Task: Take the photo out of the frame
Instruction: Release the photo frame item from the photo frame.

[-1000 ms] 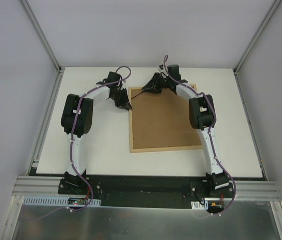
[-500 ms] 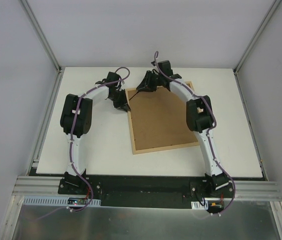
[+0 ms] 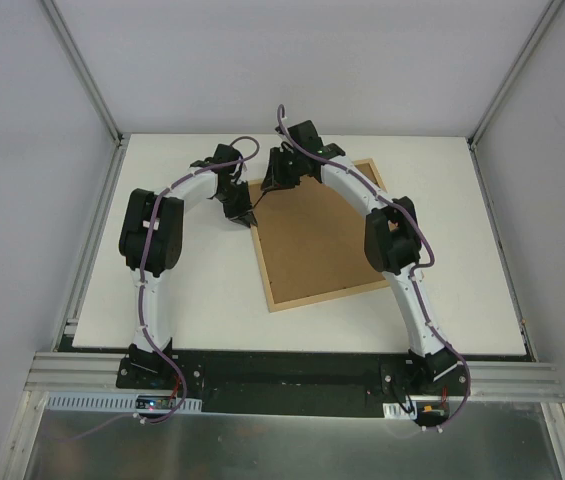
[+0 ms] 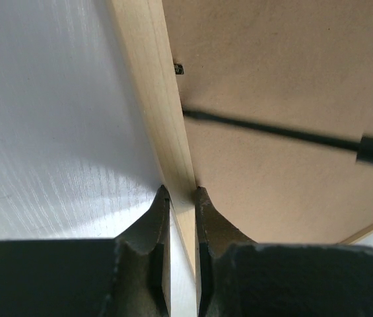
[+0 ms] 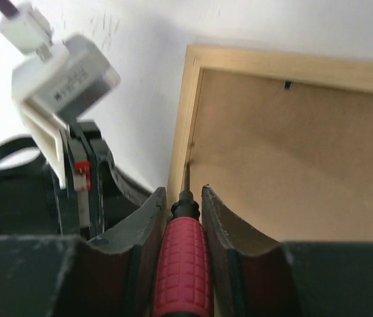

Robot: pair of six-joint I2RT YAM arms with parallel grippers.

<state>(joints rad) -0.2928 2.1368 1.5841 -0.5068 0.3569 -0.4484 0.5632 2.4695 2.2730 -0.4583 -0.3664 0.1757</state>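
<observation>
The frame (image 3: 322, 240) lies back-up on the white table, skewed, its brown fibreboard back showing. My left gripper (image 3: 251, 214) is shut on the frame's left wooden rail (image 4: 153, 86), one finger on each side, as the left wrist view (image 4: 181, 191) shows. My right gripper (image 3: 273, 186) is shut on a red-handled screwdriver (image 5: 185, 264). Its thin shaft (image 4: 272, 132) reaches across the back to the seam between board and rail, near the left gripper (image 5: 183, 190). The photo is hidden under the backing.
A small metal tab (image 4: 179, 68) sits at the rail's inner edge, and another one (image 5: 288, 84) on the far rail. The left arm's wrist (image 5: 61, 86) is close beside the right gripper. Bare white table (image 3: 192, 290) lies left of the frame, with enclosure walls around it.
The frame has turned counter-clockwise on the table. My right gripper with the screwdriver has swung left towards the left gripper. The left gripper has stayed on the rail.
</observation>
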